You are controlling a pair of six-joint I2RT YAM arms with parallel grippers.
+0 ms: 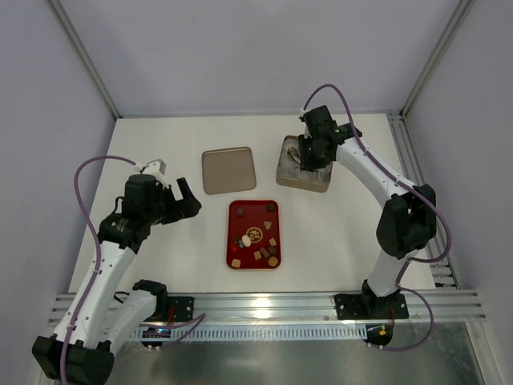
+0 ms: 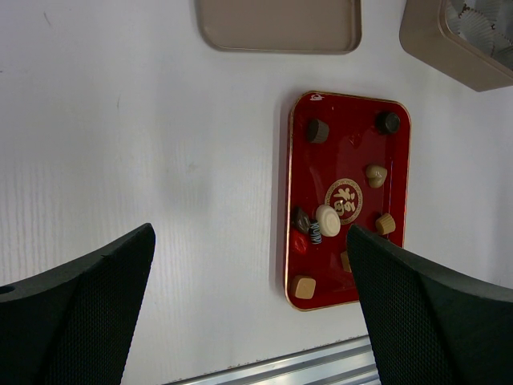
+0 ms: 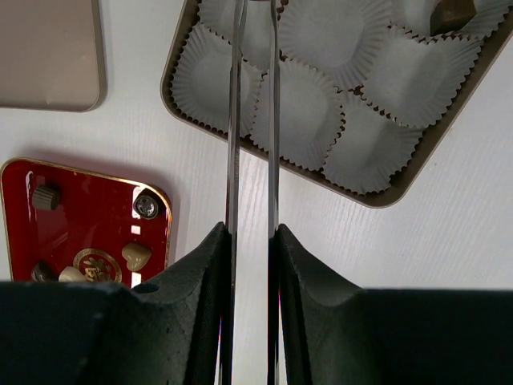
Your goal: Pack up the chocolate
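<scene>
Brown and tan chocolate [image 2: 317, 130] lies loose on the red tray [image 2: 353, 160], ahead-right of my wide-open left tool [image 2: 250, 233]; light, smooth, easily marred, I judge; my right tool [image 3: 252, 241], clamped on thin tweezers [image 3: 237, 120], should pinch each piece's sides gently.

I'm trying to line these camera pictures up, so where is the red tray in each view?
Top external: the red tray sits at the centre, between the two arms.
Left wrist: the red tray is right of centre, standing lengthwise.
Right wrist: the red tray is at the lower left, partly cut off.
Shared landmark: the flat tan tray, just above the red tray in every picture.
</scene>
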